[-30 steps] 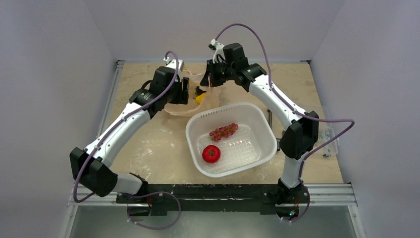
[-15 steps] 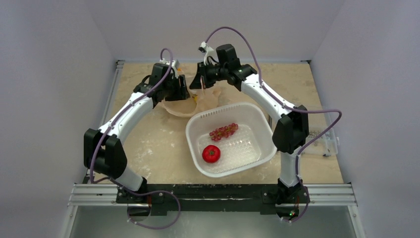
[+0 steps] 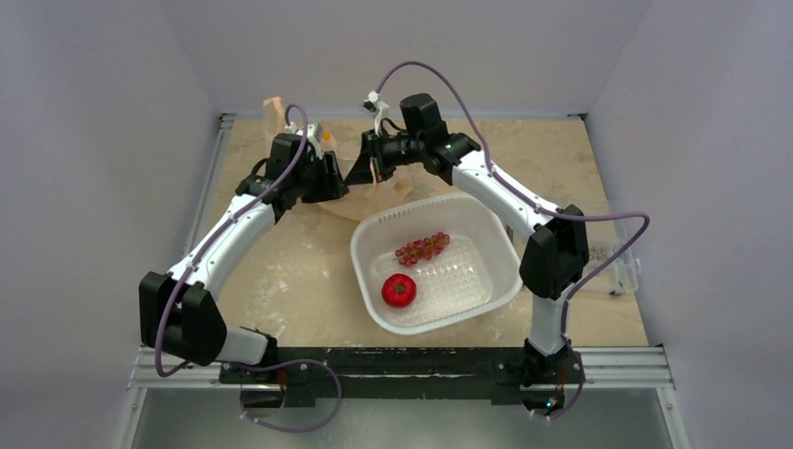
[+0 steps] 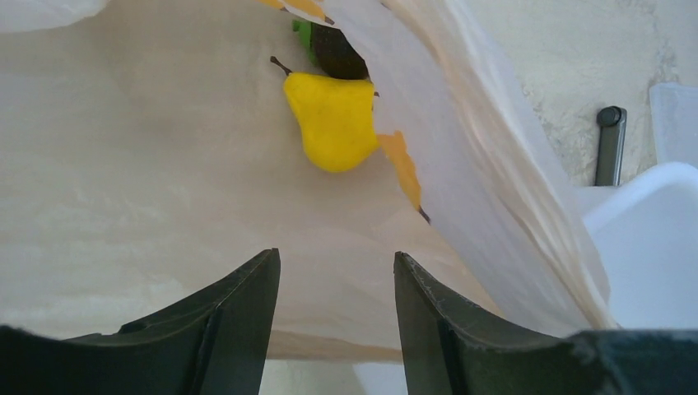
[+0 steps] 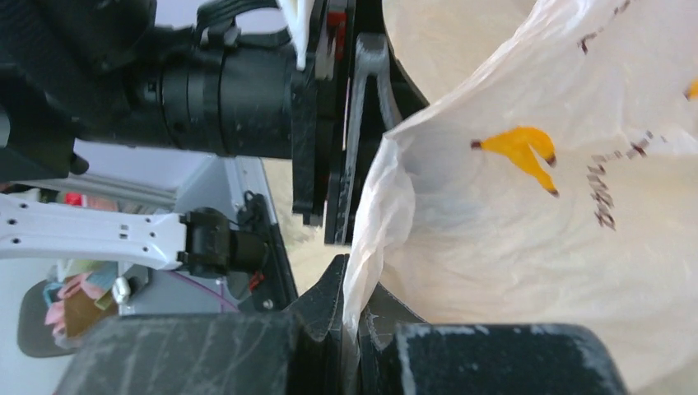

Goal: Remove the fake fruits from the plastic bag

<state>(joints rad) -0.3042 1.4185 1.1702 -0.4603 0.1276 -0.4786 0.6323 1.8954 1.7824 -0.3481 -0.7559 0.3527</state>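
Note:
The peach-beige plastic bag (image 3: 382, 192) lies at the back of the table between both grippers. My right gripper (image 5: 355, 311) is shut on a bunched edge of the bag (image 5: 535, 247) and holds it up. My left gripper (image 4: 336, 276) is open with its jaws set apart, facing into the bag (image 4: 123, 164). Inside lie a yellow fruit (image 4: 333, 122) and, beyond it, a dark fruit (image 4: 337, 53). The reddish grapes (image 3: 423, 247) and the red tomato (image 3: 399, 290) lie in the white basin (image 3: 505, 243). In the top view the left gripper (image 3: 338, 178) and right gripper (image 3: 367, 170) are close together.
The white perforated basin stands right of centre, its corner showing in the left wrist view (image 4: 650, 239). A small clear object (image 3: 625, 267) sits at the table's right edge. Grey walls close in the back and both sides.
My right gripper has moved left and toward the front with the bag. The bag's edge is raised higher, and the yellow fruit no longer shows in the top view.

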